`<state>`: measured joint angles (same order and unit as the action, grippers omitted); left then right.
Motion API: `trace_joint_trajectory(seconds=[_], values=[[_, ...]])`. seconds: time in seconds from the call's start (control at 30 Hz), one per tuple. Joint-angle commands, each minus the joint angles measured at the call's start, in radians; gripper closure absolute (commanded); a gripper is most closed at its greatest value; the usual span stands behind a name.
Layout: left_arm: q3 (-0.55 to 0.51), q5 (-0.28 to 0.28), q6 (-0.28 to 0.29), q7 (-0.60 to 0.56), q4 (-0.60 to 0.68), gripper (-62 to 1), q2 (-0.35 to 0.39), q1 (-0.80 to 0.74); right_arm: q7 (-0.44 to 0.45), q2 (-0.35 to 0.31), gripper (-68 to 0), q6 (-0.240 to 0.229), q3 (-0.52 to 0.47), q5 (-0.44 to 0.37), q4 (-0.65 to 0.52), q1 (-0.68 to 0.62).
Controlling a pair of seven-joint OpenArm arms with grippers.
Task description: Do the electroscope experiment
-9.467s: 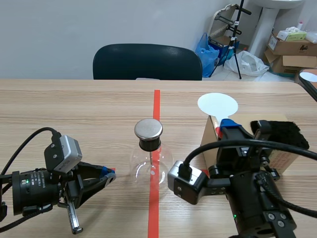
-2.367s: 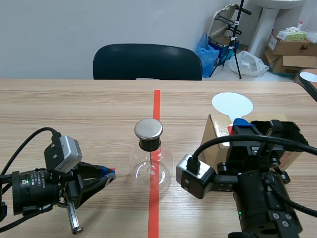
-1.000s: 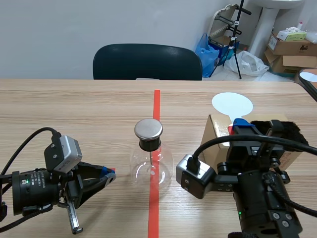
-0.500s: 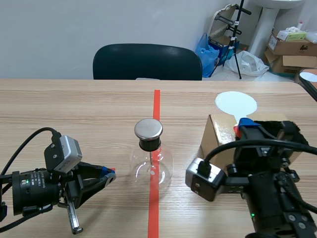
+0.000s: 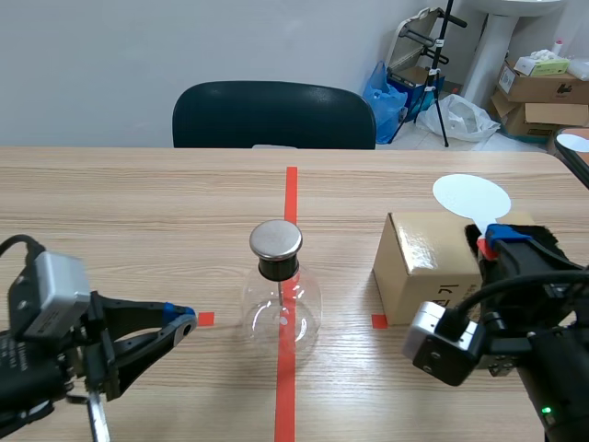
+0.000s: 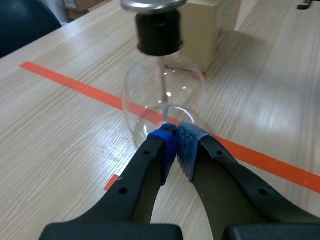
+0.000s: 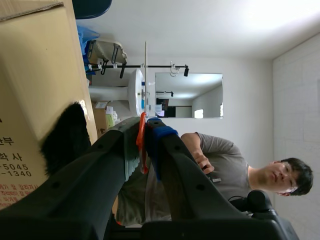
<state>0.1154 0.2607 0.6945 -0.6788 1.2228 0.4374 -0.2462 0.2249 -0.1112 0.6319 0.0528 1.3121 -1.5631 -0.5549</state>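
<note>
Lower left of the scene view: the left end effector [image 5: 179, 319] lies low over the worktop [image 5: 138, 212], which is pale wood with a fine grain. Its blue dotted pads are pressed together with nothing between them. In the left wrist view, that closed tip [image 6: 177, 132] sits just short of the electroscope [image 6: 162, 95] and doesn't look like it's touching.

The electroscope [image 5: 279, 304] stands upright at centre frame, right on the orange-red tape line [image 5: 290, 198]. It's a round clear glass flask with a chunky black stopper and a flat, shiny metal disc on top. A thin rod runs down from the stopper inside the glass.

Right of it is a plain cardboard box [image 5: 419, 262], closed, with a clump of black fuzzy fur [image 5: 545, 241] on top of it. At the far right, the right end effector [image 5: 497, 238] is clamped on the red handle of a white disc paddle [image 5: 471, 196], a flat smooth round that is held level above the box. In the right wrist view, the handle [image 7: 142, 145] is pinched between the fingers, with the box [image 7: 35, 75] and fur [image 7: 67, 135] beside them.
</note>
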Motion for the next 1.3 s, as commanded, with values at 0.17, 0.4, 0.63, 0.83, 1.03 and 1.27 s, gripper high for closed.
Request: trace_joint_trajectory(seconds=[0.17, 0.4, 0.63, 0.83, 1.03, 1.27], values=[[-0.108, -0.013, 0.002, -0.089, 0.28, -3.2, 0.053, -0.246, 0.136, 0.04, -1.1, 0.088, -0.065, -0.015, 0.079, 0.029], [-0.234, -0.013, 0.002, -0.083, 0.502, -3.2, 0.062, -0.439, 0.138, 0.039, -1.1, 0.138, -0.065, 0.006, 0.186, 0.074], [-0.273, -0.056, 0.002, -0.078, 0.574, -3.2, 0.062, -0.55, 0.109, 0.039, -1.1, 0.151, -0.042, 0.035, 0.251, 0.101], [-0.273, -0.119, 0.002, -0.015, 0.574, -16.7, 0.062, -0.568, 0.095, 0.036, -1.1, 0.151, -0.025, 0.056, 0.264, 0.112], [-0.273, -0.185, 0.002, -0.011, 0.573, -62.3, 0.062, -0.568, 0.095, 0.019, -1.0, 0.144, -0.025, 0.068, 0.265, 0.115], [-0.273, -0.217, 0.002, 0.003, 0.573, -62.3, 0.062, -0.568, 0.088, 0.0, -1.1, 0.135, -0.025, 0.056, 0.298, 0.14]])
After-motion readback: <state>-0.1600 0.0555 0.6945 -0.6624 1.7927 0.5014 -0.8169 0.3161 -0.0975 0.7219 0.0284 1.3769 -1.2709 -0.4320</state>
